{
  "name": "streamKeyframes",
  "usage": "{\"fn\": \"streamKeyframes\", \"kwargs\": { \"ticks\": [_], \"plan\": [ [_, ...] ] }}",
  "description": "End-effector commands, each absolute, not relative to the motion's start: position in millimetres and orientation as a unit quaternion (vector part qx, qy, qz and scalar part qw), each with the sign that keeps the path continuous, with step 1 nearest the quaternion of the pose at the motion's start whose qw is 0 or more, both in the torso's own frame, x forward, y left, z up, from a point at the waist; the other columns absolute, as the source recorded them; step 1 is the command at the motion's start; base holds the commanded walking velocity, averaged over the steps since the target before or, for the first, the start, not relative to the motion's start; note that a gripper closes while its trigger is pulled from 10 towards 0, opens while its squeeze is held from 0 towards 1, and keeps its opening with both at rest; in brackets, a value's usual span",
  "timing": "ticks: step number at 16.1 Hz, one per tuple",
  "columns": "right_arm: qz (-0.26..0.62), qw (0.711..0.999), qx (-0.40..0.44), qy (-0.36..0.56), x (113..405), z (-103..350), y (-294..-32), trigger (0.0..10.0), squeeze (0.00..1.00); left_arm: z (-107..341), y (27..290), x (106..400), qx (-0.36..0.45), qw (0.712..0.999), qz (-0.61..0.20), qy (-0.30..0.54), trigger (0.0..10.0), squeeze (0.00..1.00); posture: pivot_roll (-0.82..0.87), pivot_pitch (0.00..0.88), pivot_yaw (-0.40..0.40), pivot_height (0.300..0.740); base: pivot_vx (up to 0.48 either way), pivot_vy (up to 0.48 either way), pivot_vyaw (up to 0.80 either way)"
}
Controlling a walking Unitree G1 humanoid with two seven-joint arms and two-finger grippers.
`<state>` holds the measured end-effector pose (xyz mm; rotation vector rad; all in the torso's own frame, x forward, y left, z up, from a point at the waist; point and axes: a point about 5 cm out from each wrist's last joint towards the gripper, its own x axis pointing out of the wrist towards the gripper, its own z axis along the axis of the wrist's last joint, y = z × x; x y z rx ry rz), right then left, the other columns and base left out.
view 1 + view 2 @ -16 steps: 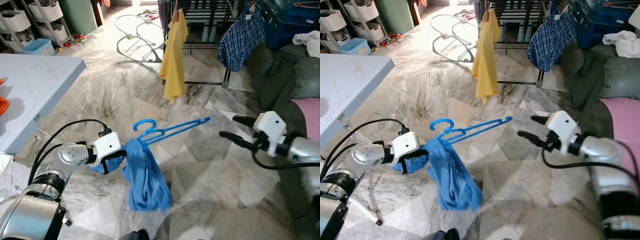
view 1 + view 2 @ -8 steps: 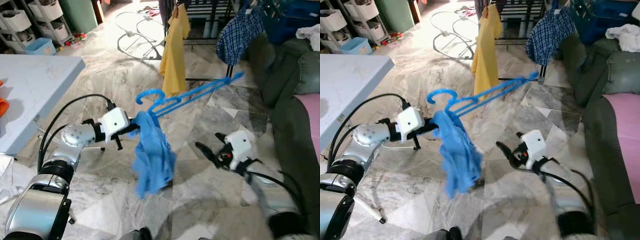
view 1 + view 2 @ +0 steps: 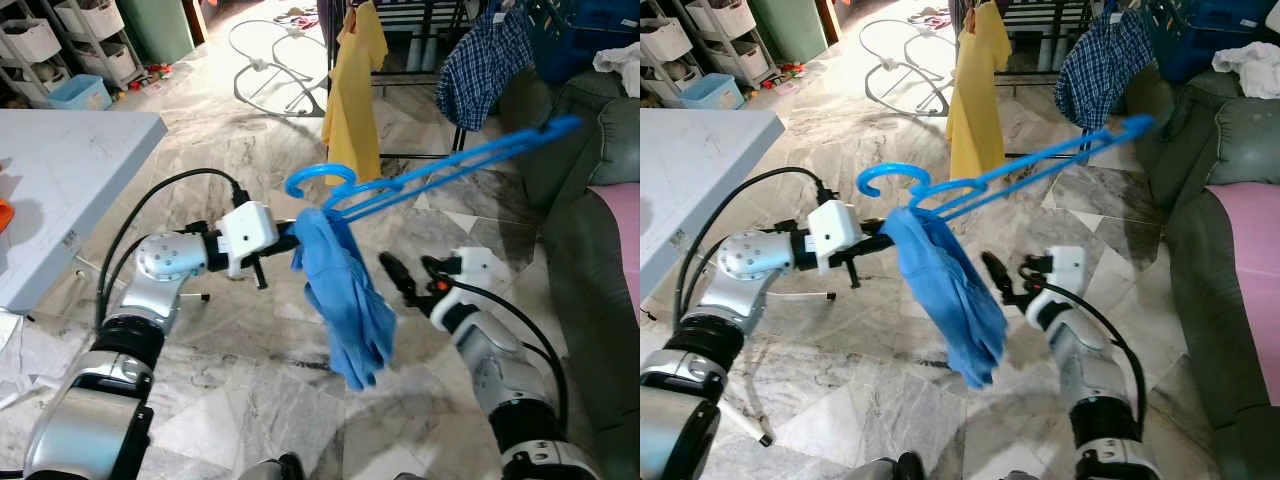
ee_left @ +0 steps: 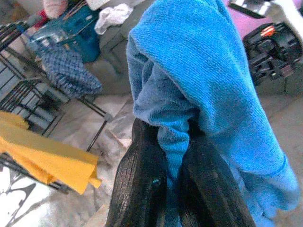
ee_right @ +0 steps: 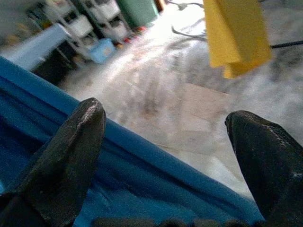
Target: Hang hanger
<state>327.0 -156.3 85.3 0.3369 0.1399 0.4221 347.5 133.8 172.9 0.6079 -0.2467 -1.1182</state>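
1. Beyond the hanger, far across the marble floor (image 3: 250,190): drying rack (image 3: 400,30) with yellow shirt (image 3: 352,90), checked shirt (image 3: 480,65).
2. Short of that rack: blue hanger (image 3: 440,172) carried aloft, blue cloth (image 3: 345,290) draped beneath; transport step, next needs right gripper to take hold of the cloth.
3. Long axis rising toward rack, hook (image 3: 315,180) rearward.
4. Beside hook: left gripper (image 4: 175,156) clamped on cloth.
5. Below hanger: right gripper (image 5: 165,142), fingers spread.

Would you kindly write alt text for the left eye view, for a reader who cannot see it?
The left hand grips a blue garment draped on a blue plastic hanger, held above a marble floor. The right hand, fingers apart, reaches toward the cloth. Behind stand a drying rack with a yellow shirt and a checked shirt.
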Motion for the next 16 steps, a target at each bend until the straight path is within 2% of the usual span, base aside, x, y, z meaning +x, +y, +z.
{"fn": "streamKeyframes", "kwargs": {
  "ticks": [1,4,7,16],
  "plan": [
    [0.252,0.948,0.183,0.062,326.0,92.5,-142.2,10.0,1.0,171.6,132.5,344.8,0.288,0.791,-0.527,-0.118,0.0,0.0,-0.19,0.107,0.101,0.74,0.0,0.0,0.0],
    [0.37,0.909,0.174,0.085,305.3,90.0,-123.5,10.0,1.0,173.2,120.2,344.1,0.284,0.788,-0.53,-0.128,0.0,0.0,-0.19,0.106,0.101,0.74,0.0,0.0,0.0],
    [0.405,0.889,0.182,0.11,291.9,85.0,-124.1,10.0,1.0,173.8,114.1,344.3,0.289,0.786,-0.53,-0.134,0.0,0.0,-0.19,0.111,0.108,0.74,0.0,0.0,0.0],
    [0.405,0.889,0.182,0.11,291.9,85.0,-124.1,10.0,1.0,173.8,114.1,344.3,0.289,0.786,-0.53,-0.134,0.0,0.0,-0.19,0.111,0.108,0.74,0.0,0.0,0.0]
  ]
}}
